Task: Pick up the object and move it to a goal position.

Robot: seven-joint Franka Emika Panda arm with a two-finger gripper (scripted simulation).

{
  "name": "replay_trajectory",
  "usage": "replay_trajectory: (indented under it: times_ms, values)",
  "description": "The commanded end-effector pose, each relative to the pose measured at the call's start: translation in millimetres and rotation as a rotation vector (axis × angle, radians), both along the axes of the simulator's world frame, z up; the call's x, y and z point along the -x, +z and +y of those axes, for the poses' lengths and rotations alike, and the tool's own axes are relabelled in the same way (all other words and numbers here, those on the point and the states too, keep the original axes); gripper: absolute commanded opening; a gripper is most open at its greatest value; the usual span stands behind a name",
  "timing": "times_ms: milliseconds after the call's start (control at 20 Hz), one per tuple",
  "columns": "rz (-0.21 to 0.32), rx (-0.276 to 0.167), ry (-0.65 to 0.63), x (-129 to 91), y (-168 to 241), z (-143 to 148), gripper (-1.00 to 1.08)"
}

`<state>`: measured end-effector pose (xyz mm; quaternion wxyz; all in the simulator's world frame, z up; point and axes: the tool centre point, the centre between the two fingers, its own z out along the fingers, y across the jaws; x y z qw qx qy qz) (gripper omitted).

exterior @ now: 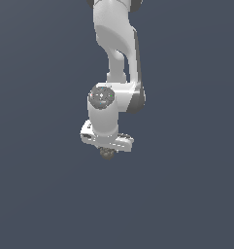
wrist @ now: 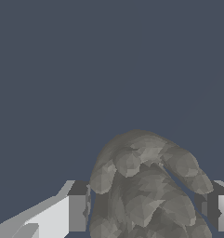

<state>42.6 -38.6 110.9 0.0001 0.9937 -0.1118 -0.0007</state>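
My arm (exterior: 113,44) came down from the top edge of the exterior view, white with a dark strip along one side, and bent at the wrist so that my gripper (exterior: 107,151) pointed downward over the plain slate-grey floor (exterior: 186,194). Just under the gripper's white crossbar, the lump (exterior: 107,154) showed as a small dark knob, far smaller than the gripper body above it. From that view most of it was hidden by the crossbar, and I could not tell whether it touched the floor or hung clear of it.

The wrist view gave the better look. There the lump (wrist: 146,190) nearly filled the space between my fingers (wrist: 76,211), one on each side, the second finger (wrist: 222,211) cut off by the picture's edge. It was grey-brown and dull, built of rounded bulges pressed together, with a thicker curved ridge arching over the top and running down one flank like a bent sausage. Dark creases separated the bulges, and the faceted shading made each knob look slightly angular. Its sides stood just clear of the dark inner faces of both fingers with thin slivers of floor between, so my gripper was open wide around the lump, not holding it between the pads. Beyond it lay only the same even grey floor.
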Motion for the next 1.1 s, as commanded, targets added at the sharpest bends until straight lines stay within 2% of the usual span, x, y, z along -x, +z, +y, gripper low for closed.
replay_trajectory:
  times_ms: [0, 1050]
  values:
    - [-0.001, 0.000, 0.001, 5.5, 21.0, 14.3, -1.00]
    - [-0.002, 0.003, 0.000, 60.6, 234.2, 157.6, -1.00]
